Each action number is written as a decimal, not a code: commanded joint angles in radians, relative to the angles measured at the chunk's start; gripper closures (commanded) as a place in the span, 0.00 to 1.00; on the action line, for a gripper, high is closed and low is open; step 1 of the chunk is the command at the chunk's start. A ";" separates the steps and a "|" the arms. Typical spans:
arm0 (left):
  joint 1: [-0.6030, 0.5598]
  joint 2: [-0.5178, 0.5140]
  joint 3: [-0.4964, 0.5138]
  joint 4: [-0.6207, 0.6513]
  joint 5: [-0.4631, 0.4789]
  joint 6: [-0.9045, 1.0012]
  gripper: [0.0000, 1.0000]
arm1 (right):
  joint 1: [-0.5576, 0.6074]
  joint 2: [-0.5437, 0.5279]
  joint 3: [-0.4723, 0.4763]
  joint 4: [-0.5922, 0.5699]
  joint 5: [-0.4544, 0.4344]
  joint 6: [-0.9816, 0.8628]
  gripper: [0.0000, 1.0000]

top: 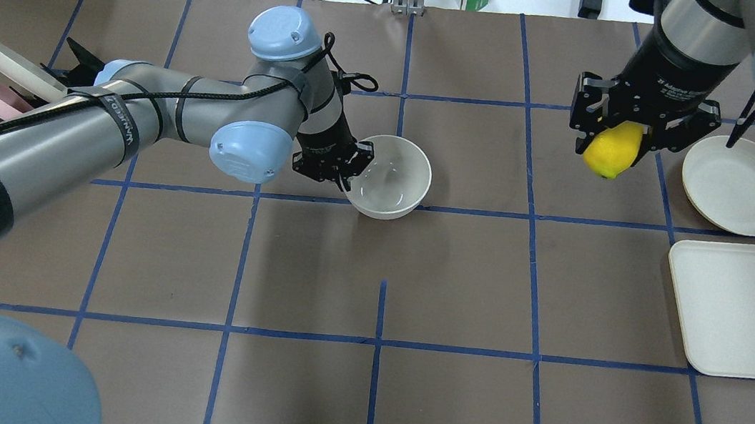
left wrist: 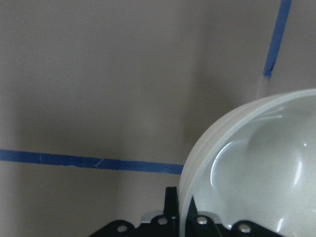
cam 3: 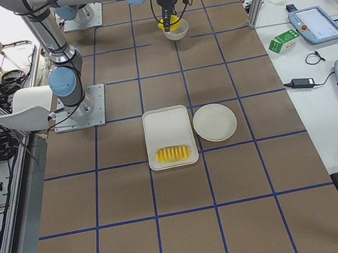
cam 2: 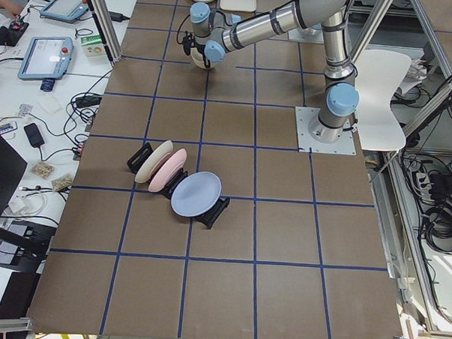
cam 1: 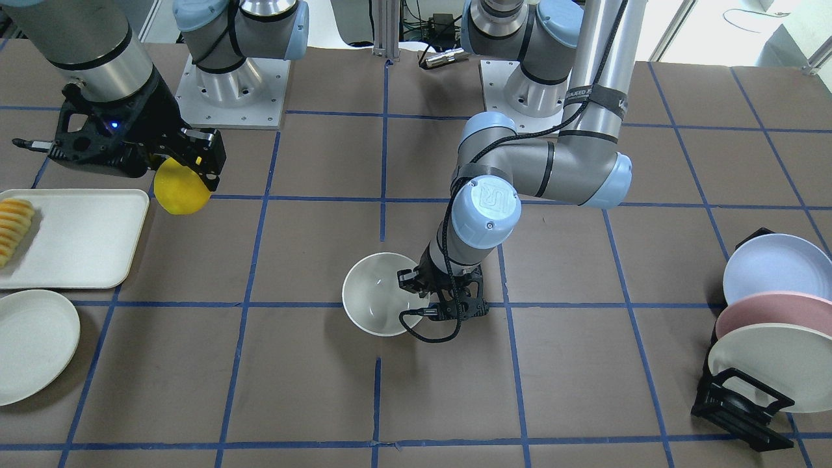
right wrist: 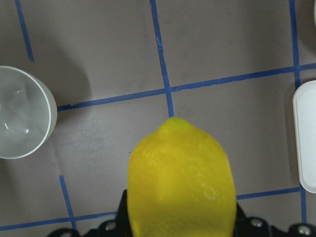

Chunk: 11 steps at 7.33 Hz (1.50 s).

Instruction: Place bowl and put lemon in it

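The off-white bowl [top: 392,178] stands upright on the table near the middle, also in the front view [cam 1: 374,296]. My left gripper [top: 348,169] is at its rim, with the jaws shut across the rim. In the left wrist view the rim [left wrist: 197,163] runs down between the fingers. My right gripper [top: 613,144] is shut on the yellow lemon [top: 608,154] and holds it above the table, well to the right of the bowl. The lemon [right wrist: 180,182] fills the right wrist view, with the bowl [right wrist: 22,118] at the left edge.
A white tray [cam 1: 84,240] with sliced yellow food [cam 1: 13,227] and a flat cream plate [cam 1: 32,344] lie near the right arm. A black rack [cam 1: 741,403] with upright pastel plates [cam 1: 777,270] stands on the left arm's side.
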<state>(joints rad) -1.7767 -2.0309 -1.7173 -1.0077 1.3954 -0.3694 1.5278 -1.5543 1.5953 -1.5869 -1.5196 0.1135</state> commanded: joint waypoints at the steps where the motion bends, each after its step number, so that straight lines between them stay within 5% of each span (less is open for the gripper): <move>1: -0.010 -0.008 -0.001 0.006 0.002 -0.003 0.26 | 0.000 -0.001 -0.001 0.002 -0.001 0.000 1.00; 2: -0.010 -0.009 -0.001 0.004 -0.001 -0.003 0.00 | 0.009 -0.003 -0.003 0.004 0.005 0.000 1.00; 4: 0.005 0.027 0.031 -0.011 0.014 0.010 0.00 | 0.081 0.038 -0.003 -0.025 0.004 0.002 1.00; 7: 0.115 0.105 0.126 -0.176 0.174 0.245 0.00 | 0.289 0.259 -0.001 -0.299 -0.001 0.127 1.00; 11: 0.250 0.234 0.217 -0.425 0.197 0.399 0.00 | 0.443 0.480 0.017 -0.572 -0.007 0.375 1.00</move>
<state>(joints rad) -1.5477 -1.8319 -1.5126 -1.3758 1.5895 0.0025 1.9274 -1.1353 1.6100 -2.0815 -1.5251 0.4186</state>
